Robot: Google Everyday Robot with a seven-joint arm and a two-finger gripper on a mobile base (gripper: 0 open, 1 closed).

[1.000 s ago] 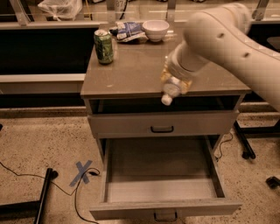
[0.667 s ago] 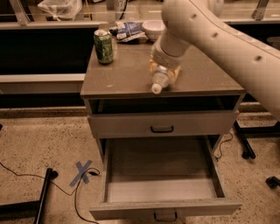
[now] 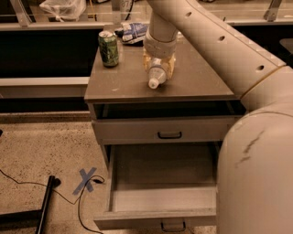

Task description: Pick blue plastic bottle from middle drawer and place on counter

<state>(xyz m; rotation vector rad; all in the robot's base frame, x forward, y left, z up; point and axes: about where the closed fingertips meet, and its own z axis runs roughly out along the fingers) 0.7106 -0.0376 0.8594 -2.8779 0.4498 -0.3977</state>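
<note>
Camera view: I look down at a grey cabinet from in front, with the robot's pale arm coming in from 3 o'clock and filling the right side.
Gripper: the gripper is over the middle of the counter, pointing down, its yellowish fingers opening on either side of the bottle.
Bottle: the small clear bottle lies tilted between the fingers, white cap aimed toward 7 o'clock and low over the slab. I cannot tell whether it touches the surface.
Counter: the glossy grey-brown counter is the cabinet's top, overhanging the sides a little.
Can: a green can stands upright near the back left corner, at 10 o'clock from the gripper and well apart from it.
Packet: a blue and white packet lies at the back edge, at 11 o'clock from the gripper.
Upper drawer: the upper drawer has a dark loop handle and sits under a shadowed gap below the counter.
Middle drawer: the middle drawer is pulled far out at 6 o'clock from the gripper, its grey floor in plain sight.
Floor: a blue tape cross marks the speckled floor at 9 o'clock from the open drawer, with a thin black cable looping beside it.
Behind: a crumpled plastic bag sits on the ledge at 11 o'clock.
</note>
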